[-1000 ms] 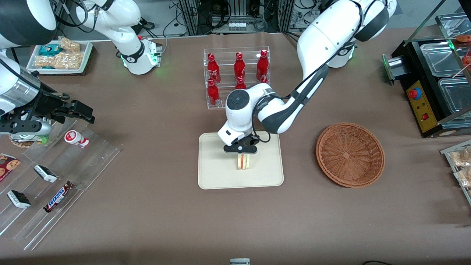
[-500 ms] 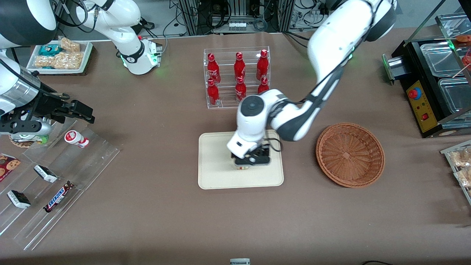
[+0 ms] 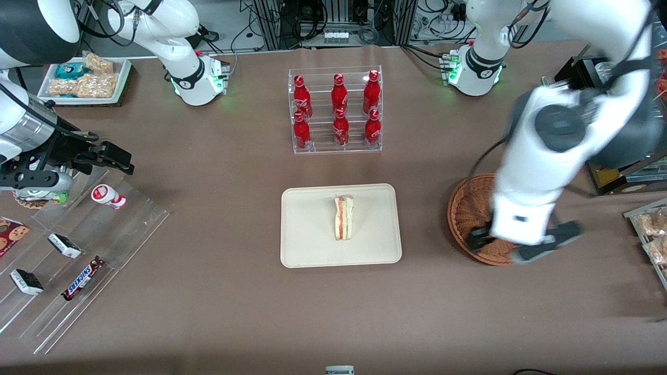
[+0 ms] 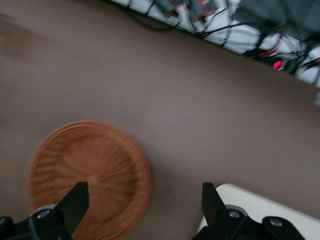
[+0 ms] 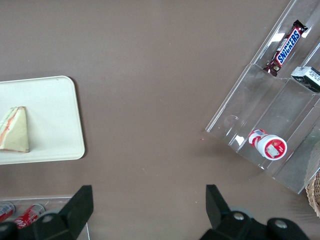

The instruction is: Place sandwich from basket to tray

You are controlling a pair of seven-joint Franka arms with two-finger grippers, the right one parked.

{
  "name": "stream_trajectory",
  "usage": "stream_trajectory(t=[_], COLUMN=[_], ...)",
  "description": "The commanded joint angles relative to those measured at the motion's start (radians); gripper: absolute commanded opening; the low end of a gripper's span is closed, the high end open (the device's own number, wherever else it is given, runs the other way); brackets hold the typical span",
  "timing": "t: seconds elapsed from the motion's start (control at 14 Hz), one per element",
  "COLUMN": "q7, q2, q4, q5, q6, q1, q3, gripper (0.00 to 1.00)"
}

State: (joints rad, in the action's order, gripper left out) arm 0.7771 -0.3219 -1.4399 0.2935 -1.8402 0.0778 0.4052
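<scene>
The sandwich [image 3: 344,217] is a pale wedge with orange and green filling, and it lies alone on the cream tray [image 3: 307,245]; it also shows in the right wrist view as the sandwich [image 5: 14,131] on the tray [image 5: 55,105]. The reddish-brown wicker basket [image 3: 469,208] holds nothing that I can see. My left gripper [image 3: 521,247] hangs open over the basket's rim nearer the front camera, well away from the tray. In the left wrist view the gripper [image 4: 144,200] has nothing between its fingers, with the basket [image 4: 85,165] below and a cream tray corner [image 4: 260,202] beside it.
A clear rack of red bottles [image 3: 336,112] stands farther from the camera than the tray. A black machine [image 3: 615,130] and a snack tray [image 3: 651,229] sit at the working arm's end. Clear stepped shelves with snack bars [image 3: 78,250] lie at the parked arm's end.
The gripper let go of the sandwich on the tray, rose, and swung fast toward the working arm's end, now over the basket. The sandwich stays on the tray.
</scene>
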Motion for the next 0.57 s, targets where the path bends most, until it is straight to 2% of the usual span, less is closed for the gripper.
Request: stream_trajectory(t=[0.0, 0.21, 0.5], q7=[-0.149, -0.439, -0.611], q2=[0.217, 0.400, 0.440], q4=[-0.230, -0.365, -0.373], q5=[-0.083, -0.252, -0.274], q6=[0.029, 0.080, 0.174], q1=[0.116, 0.233, 0.284], q3=[0.012, 0.006, 0.003], gripper=[1.00, 1.00, 1.00])
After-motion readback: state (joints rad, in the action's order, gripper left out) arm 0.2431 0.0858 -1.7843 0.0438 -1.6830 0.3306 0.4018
